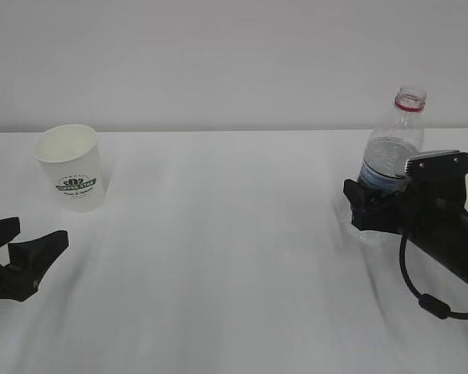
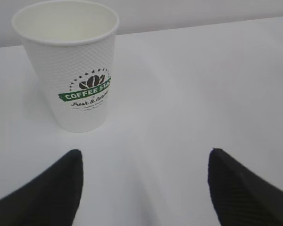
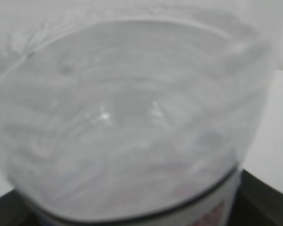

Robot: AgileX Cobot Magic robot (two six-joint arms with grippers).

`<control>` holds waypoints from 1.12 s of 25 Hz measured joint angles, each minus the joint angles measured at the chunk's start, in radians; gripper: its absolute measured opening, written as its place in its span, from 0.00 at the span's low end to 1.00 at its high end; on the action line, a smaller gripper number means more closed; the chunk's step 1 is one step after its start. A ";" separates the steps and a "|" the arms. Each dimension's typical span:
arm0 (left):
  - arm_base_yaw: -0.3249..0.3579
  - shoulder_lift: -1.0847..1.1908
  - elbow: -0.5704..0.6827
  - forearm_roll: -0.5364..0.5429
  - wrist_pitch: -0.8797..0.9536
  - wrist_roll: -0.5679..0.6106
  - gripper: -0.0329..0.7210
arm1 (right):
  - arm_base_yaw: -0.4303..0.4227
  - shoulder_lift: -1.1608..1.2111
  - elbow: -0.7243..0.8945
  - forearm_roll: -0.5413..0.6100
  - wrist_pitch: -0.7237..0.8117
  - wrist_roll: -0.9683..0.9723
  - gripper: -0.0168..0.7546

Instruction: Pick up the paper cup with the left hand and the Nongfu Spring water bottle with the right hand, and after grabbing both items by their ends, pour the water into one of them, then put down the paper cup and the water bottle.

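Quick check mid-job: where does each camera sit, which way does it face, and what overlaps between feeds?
Exterior: high, facing along the table at the wall; left hand lower left, right hand at the bottle.
Left wrist: behind the open fingers, facing the paper cup, not touching it.
Right wrist: pressed close to the bottle, which fills the blurred view; dark finger edges at the bottom corners.
Shared: the cup shows in exterior and left wrist views; the bottle in exterior and right wrist views.

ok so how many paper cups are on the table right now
1. The paper cup stands upright at the far left of the table, just beyond the open left fingers. None seems hidden.
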 joint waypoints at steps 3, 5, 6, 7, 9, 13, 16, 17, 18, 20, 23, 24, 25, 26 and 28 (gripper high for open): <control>0.000 0.000 0.000 0.000 0.000 0.000 0.83 | 0.000 -0.010 0.020 -0.007 -0.007 -0.008 0.74; 0.000 0.000 0.000 -0.001 0.000 0.000 0.83 | 0.000 -0.032 0.037 -0.013 0.006 -0.025 0.74; 0.000 0.000 0.000 -0.001 0.000 0.000 0.83 | 0.000 -0.049 0.042 -0.015 0.024 -0.033 0.74; 0.000 0.000 0.000 -0.001 0.000 0.000 0.83 | 0.000 -0.068 0.046 -0.017 0.044 -0.035 0.74; 0.000 0.000 0.000 -0.001 0.000 0.000 0.83 | 0.000 -0.107 0.048 -0.024 0.098 -0.037 0.74; 0.000 0.000 0.000 -0.008 0.000 0.000 0.83 | 0.000 -0.183 0.051 -0.037 0.155 -0.042 0.73; 0.000 0.000 0.000 -0.012 0.000 0.000 0.83 | 0.000 -0.207 0.051 -0.039 0.163 -0.042 0.73; 0.000 0.000 0.000 -0.012 0.000 0.000 0.83 | 0.000 -0.207 0.051 -0.039 0.171 -0.042 0.73; 0.000 0.000 0.000 -0.012 0.000 0.000 0.83 | 0.000 -0.207 0.051 -0.039 0.177 -0.042 0.73; 0.000 0.000 0.000 -0.012 0.000 0.000 0.83 | 0.000 -0.207 0.053 -0.039 0.183 -0.042 0.73; 0.000 0.000 0.000 -0.012 0.000 0.000 0.83 | 0.000 -0.207 0.053 -0.043 0.183 -0.044 0.72; 0.000 0.000 0.000 -0.012 0.000 0.000 0.83 | 0.000 -0.213 0.053 -0.047 0.188 -0.044 0.71; 0.000 0.000 0.000 -0.017 0.000 0.000 0.83 | 0.000 -0.219 0.053 -0.054 0.199 -0.044 0.69; 0.000 0.000 0.000 -0.020 0.000 0.000 0.83 | 0.000 -0.223 0.053 -0.064 0.204 -0.044 0.68; 0.000 0.000 0.000 -0.030 0.000 0.000 0.83 | 0.000 -0.239 0.053 -0.080 0.212 -0.044 0.66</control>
